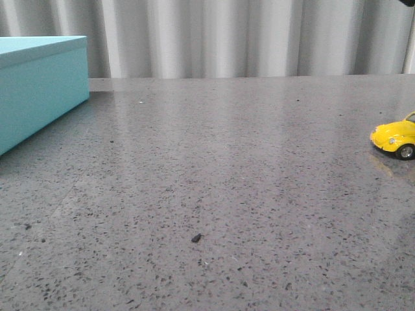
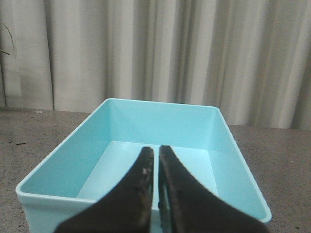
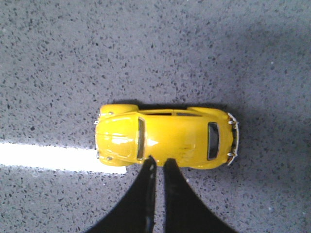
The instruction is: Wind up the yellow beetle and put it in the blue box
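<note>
while the yellow beetle [image 3: 165, 140] sits ungrasped on the table [image 1: 214, 168] below the clenched right gripper [image 3: 159, 165], the blue box [image 2: 146, 160] lies open and empty under the clenched left gripper [image 2: 156, 153], so everything remains.

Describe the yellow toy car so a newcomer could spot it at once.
Start from the grey speckled table in the front view: the blue box sits at its far left. Go to the opposite, right edge, where the yellow beetle stands on its wheels. It is the only bright yellow, rounded thing there, far smaller than the box.
</note>
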You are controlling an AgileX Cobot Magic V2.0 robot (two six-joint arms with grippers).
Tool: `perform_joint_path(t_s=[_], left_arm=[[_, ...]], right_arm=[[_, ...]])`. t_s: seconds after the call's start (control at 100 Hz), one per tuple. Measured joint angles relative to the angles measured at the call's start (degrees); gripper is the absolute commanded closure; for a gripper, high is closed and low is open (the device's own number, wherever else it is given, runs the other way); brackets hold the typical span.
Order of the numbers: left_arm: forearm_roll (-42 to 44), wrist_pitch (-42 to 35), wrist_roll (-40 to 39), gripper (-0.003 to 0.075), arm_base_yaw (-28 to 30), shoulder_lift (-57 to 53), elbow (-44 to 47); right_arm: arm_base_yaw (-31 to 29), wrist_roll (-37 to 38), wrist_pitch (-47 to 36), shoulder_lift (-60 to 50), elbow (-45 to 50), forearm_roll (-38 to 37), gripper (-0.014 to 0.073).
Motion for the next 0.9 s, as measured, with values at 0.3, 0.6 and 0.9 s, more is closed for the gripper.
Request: perform_joint_path(t_s=[0.3, 0.6, 0.9], left_arm=[[0.0, 0.0, 0.0, 0.0741, 0.0, 0.0, 0.0], [0.0, 0.0, 0.0, 0.0741, 0.0, 0.0, 0.0], [0.0, 0.0, 0.0, 0.0741, 0.0, 0.0, 0.0]], right_arm=[[0.0, 0.0, 1.8, 3.0, -1.9, 0.2, 0.0635], [0.0, 0.0, 1.8, 5.9, -2.0, 0.2, 0.0635], [0.0, 0.0, 1.1, 6.7, -2.0, 0.2, 0.0635]])
